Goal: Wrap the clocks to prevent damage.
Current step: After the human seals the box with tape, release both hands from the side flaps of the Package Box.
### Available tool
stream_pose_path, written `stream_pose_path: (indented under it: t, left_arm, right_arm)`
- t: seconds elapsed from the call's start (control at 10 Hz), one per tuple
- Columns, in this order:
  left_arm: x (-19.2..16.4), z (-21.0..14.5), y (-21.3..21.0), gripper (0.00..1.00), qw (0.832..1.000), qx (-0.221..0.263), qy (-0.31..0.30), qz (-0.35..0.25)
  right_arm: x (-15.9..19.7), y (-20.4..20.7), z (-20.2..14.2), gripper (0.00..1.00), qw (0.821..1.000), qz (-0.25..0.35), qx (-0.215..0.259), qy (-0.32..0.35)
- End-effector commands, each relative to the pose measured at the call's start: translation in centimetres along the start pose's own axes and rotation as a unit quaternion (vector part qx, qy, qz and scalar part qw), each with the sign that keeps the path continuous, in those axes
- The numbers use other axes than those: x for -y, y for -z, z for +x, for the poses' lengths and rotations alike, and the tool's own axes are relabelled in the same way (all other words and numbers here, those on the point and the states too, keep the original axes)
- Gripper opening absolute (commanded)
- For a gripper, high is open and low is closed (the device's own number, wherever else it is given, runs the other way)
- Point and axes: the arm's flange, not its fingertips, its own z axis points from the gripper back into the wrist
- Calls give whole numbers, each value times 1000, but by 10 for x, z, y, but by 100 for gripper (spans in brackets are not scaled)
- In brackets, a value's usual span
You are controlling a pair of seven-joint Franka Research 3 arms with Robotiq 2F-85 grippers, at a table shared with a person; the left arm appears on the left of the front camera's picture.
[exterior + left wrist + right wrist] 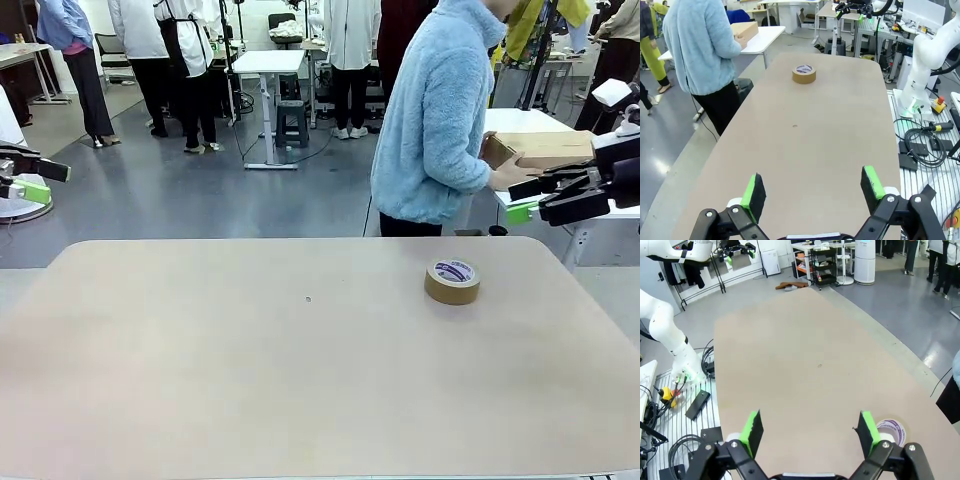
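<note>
At the left edge of the front view, the left black two-finger gripper with green pads (25, 180) is held off the side of the beige rounded table (200, 360), above the grey floor. In its own wrist view, the left gripper (812, 187) is seen spread wide, with the green pads (753, 190) well apart; nothing is held between them and nothing is touched, only bare tabletop (805, 150) lying beyond them.

Towards the far right of the table, a brown roll of packing tape with a white and purple label (452, 280) lies flat, well apart from both grippers. It is seen far down the table in the left wrist view (804, 74).

Behind the table's far edge, a person in a light blue fleece jacket (435, 110) is turned towards a white side table (520, 122), with a hand (508, 176) laid on a brown cardboard box (545, 148) that rests there. No bubble-wrapped clock bundle can be made out on the beige table.

At the right, the right black gripper (545, 198) is held off the table's far right corner, released. In its wrist view, the right gripper (810, 429) is seen fully spread and empty, with the tape roll (892, 431) just beside one finger, lower down on the table.
</note>
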Motion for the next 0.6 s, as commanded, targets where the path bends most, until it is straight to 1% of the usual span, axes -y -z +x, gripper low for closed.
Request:
stream_pose_path:
  t: [0.0,0.5]
  left_arm:
    - [0,-1,-1,100,1000,2,-1,1]
    - [0,-1,-1,100,1000,2,-1,1]
  right_arm:
    - [1,2,-1,100,1000,1,1,2]
    - [1,2,-1,100,1000,1,1,2]
